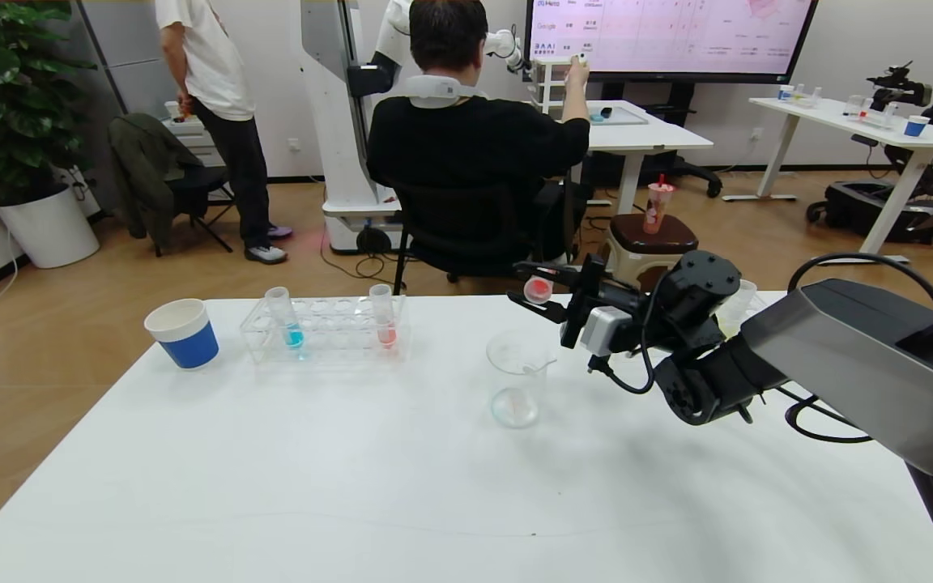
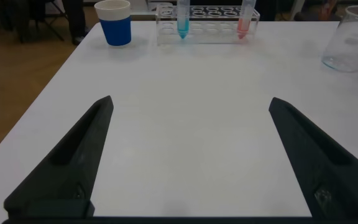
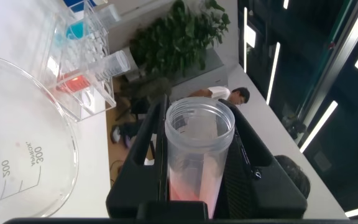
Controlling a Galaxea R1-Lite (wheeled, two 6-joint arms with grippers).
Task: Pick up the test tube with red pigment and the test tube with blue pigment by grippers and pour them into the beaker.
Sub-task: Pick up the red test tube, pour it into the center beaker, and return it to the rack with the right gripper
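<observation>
My right gripper (image 1: 539,295) is shut on the test tube with red pigment (image 1: 538,289), which lies tipped on its side just above and behind the beaker (image 1: 517,376). In the right wrist view this tube (image 3: 197,155) sits between the black fingers with red liquid low inside and its open mouth near the beaker's rim (image 3: 23,149). The test tube with blue pigment (image 1: 288,320) stands in a clear rack (image 1: 325,340), and another red tube (image 1: 384,317) stands there too. My left gripper (image 2: 190,102) hangs open over bare table, well short of the rack (image 2: 207,25).
A blue-and-white paper cup (image 1: 183,332) stands left of the rack on the white table (image 1: 353,486). Another cup (image 1: 742,304) is half hidden behind my right arm. Beyond the table, a seated person (image 1: 466,146) and a stool (image 1: 649,243) are on the floor.
</observation>
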